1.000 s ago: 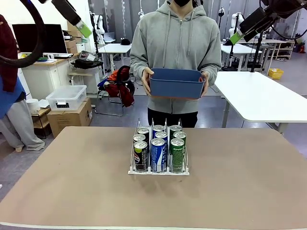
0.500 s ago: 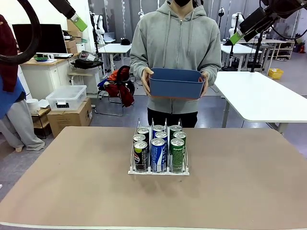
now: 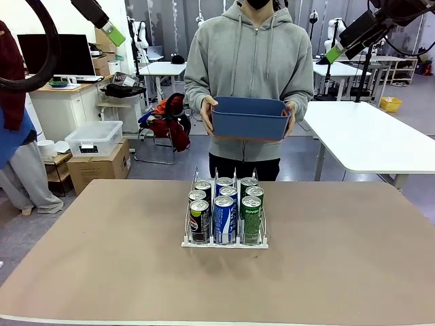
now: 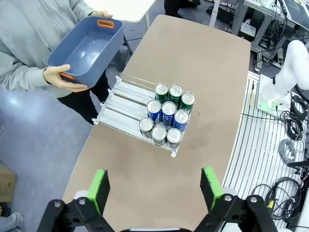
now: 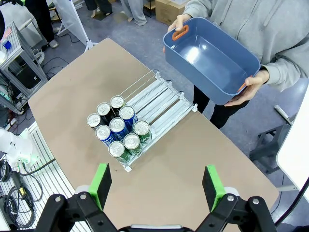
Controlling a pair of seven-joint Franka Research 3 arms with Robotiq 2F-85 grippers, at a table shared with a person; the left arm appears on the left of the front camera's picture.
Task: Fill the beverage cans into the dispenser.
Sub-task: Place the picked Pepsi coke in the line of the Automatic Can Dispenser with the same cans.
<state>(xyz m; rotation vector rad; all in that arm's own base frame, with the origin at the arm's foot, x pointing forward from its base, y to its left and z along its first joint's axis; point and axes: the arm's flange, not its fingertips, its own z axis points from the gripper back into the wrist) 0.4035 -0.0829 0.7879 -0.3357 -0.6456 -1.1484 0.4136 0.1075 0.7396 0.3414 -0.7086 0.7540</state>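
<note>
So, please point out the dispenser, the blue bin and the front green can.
dispenser (image 4: 126, 102): left wrist view, on its bare lanes.
blue bin (image 3: 249, 125): front view, on its front wall.
front green can (image 3: 251, 219): front view, on its body.

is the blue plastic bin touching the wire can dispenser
Apart. The front view shows the blue plastic bin held up at the person's chest, with open space between it and the wire can dispenser on the table.

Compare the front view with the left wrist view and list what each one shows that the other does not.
Front view alone: the can labels side-on, black, blue-and-white and green, plus a white side table behind. Left wrist view alone: the blue bin's bare inside, the dispenser's unfilled lane ends toward the person, and the left gripper open. Both: nine cans in three lanes, and the person holding the bin.
</note>
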